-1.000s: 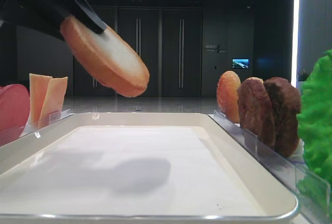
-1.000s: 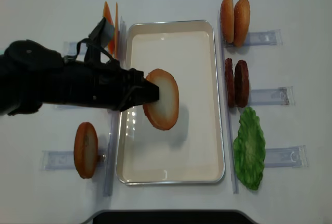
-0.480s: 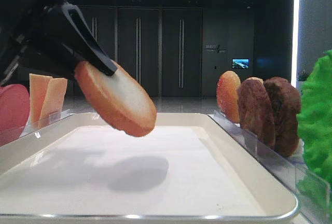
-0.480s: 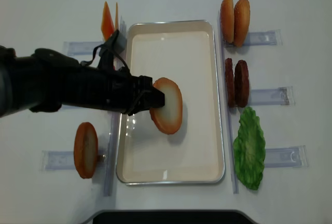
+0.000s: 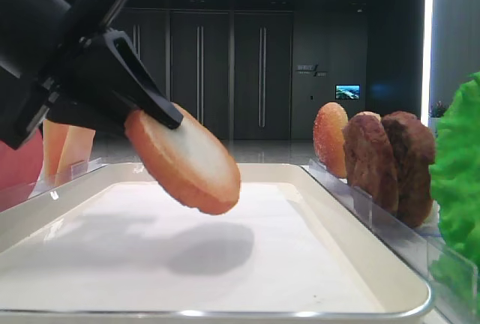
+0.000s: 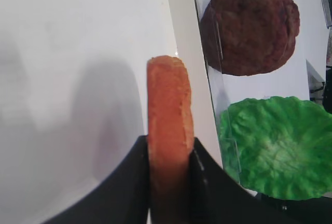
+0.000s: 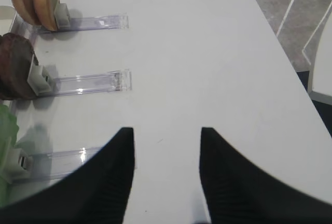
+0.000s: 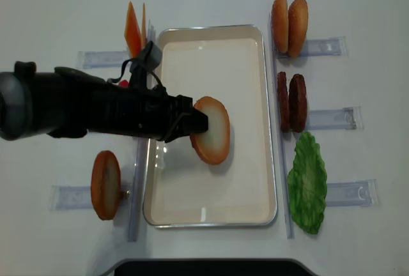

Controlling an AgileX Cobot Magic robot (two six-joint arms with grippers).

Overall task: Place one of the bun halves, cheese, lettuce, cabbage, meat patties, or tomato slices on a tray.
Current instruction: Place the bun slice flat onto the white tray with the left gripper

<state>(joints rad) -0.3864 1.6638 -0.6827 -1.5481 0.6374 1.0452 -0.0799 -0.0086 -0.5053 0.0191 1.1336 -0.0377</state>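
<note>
The left gripper [image 8: 192, 124] is clamped tight on 1 bun half [image 8: 212, 130], its black fingers [image 6: 199, 180] pressing both flat faces at the edge nearest the arm, as the left wrist view shows. The bun half hangs tilted in the air over the middle of the tray [image 8: 261, 39] — its lower rim is above the white paper liner [image 5: 247, 264], not touching it, and a shadow lies under it. So the pick and the carry look done; what is left, I think, is to lower the piece, let it go and pull the arm away. The tray itself holds nothing yet. The right gripper [image 7: 166, 172] waits over bare table with its jaws apart and nothing between them, beside the racks with the meat patties [image 8: 291, 102] and the lettuce [image 8: 307, 183].
</note>
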